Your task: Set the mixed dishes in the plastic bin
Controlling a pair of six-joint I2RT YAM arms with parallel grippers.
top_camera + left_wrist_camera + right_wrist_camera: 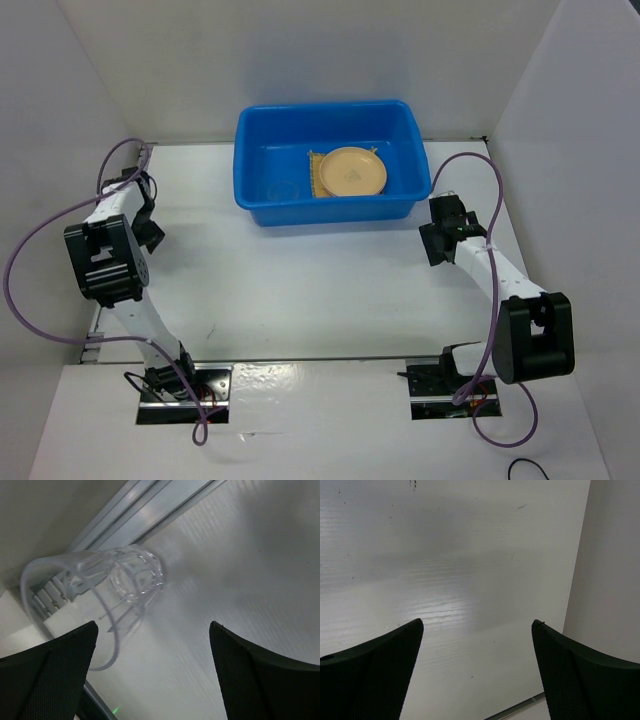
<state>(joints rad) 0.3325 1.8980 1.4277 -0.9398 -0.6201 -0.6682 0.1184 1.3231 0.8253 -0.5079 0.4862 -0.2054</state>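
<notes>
The blue plastic bin [255, 135] stands at the back middle of the table. In it the tan-orange plate [353, 170] lies on the bamboo mat [316, 172], and a faint clear cup [285, 188] stands left of them. The pink plate is not visible. A second clear cup [107, 587] stands upright on the table by the left wall's rail, just ahead and left of my open left gripper [153, 625], [148, 205], with its rim by the left finger. My right gripper [477, 622], [438, 240] is open and empty over bare table, right of the bin.
A metal rail [150, 510] runs along the foot of the left wall behind the upright cup. The right wall [615, 565] is close to my right gripper. White walls enclose the table on three sides.
</notes>
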